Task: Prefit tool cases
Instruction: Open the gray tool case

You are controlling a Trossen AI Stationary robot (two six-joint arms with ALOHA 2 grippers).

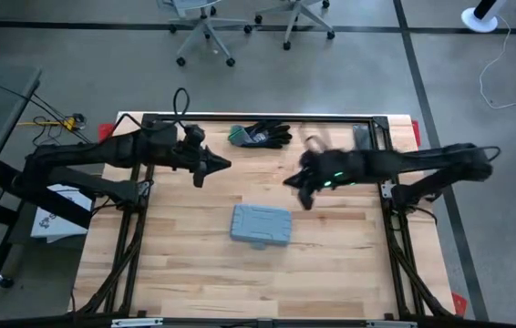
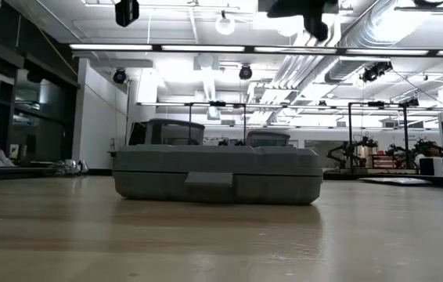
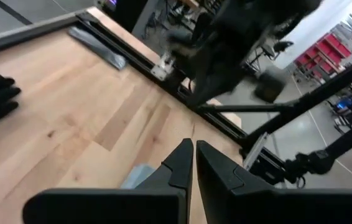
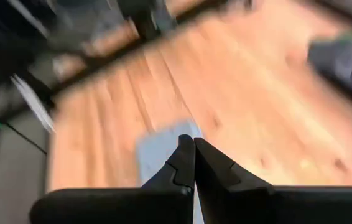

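The grey-blue tool case lies shut and flat on the wooden table, near its middle; in the low view the tool case rests on its underside with its latch side facing the camera. My left gripper hangs shut in the air beyond the left end of the case. My right gripper hangs shut above the table, beyond the right end of the case. In the wrist views my left gripper and my right gripper have nothing between their fingers.
Black-and-green gloves lie at the far edge of the table. A dark flat bar lies at the far right. A black frame runs round the table top. Bare wood lies on the near side of the case.
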